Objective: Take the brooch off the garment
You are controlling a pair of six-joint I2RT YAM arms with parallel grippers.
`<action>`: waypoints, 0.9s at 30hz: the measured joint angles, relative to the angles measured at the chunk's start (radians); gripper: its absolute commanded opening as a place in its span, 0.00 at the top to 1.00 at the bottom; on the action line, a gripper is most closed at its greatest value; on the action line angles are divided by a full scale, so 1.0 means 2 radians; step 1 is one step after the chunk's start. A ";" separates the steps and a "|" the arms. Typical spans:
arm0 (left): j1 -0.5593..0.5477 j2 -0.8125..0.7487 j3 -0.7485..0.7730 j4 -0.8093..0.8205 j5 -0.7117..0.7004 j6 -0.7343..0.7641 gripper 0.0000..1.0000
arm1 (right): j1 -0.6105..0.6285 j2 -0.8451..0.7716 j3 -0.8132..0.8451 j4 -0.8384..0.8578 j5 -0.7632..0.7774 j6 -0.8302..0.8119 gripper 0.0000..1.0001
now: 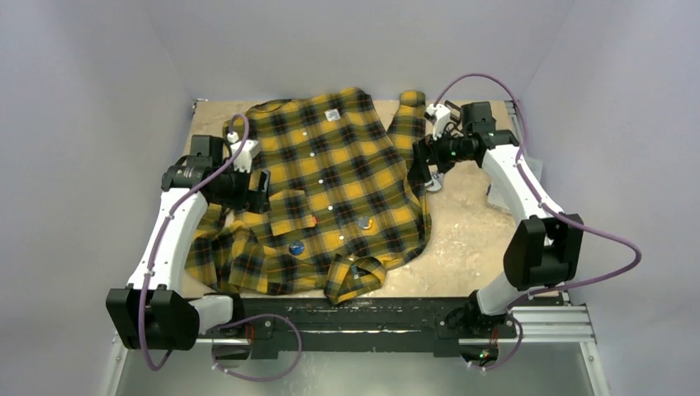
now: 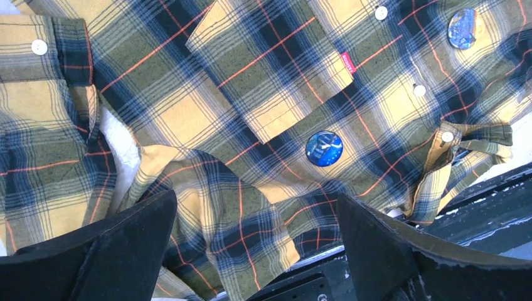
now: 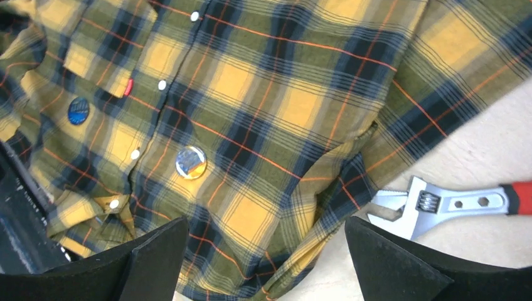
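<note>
The garment lies spread on the table with two round pins on its lower front: a blue brooch below the chest pocket and a paler brooch beside the button placket. The left gripper hangs over the garment, jaws wide apart and empty, the blue brooch just beyond its fingertips. The right gripper, equally spread and empty, hovers over the garment's edge, the paler brooch near it. A wrench lies just off that edge.
</note>
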State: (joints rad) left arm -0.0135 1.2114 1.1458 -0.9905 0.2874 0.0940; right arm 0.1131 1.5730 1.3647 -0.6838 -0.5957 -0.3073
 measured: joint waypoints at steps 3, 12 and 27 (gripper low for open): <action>-0.001 -0.001 0.000 0.003 0.016 0.007 0.00 | 0.004 0.019 0.023 -0.034 -0.019 -0.022 0.01; -0.084 0.038 0.010 0.035 0.173 0.015 0.04 | 0.023 0.104 0.030 -0.087 -0.101 -0.045 0.26; -0.190 0.227 -0.022 0.312 0.283 -0.216 0.62 | 0.079 0.115 -0.055 -0.012 -0.098 0.023 0.85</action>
State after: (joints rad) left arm -0.3931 1.6657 1.1019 -0.3672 0.8532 -0.3382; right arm 0.2710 1.8023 1.2541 -0.7074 -0.7925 -0.2623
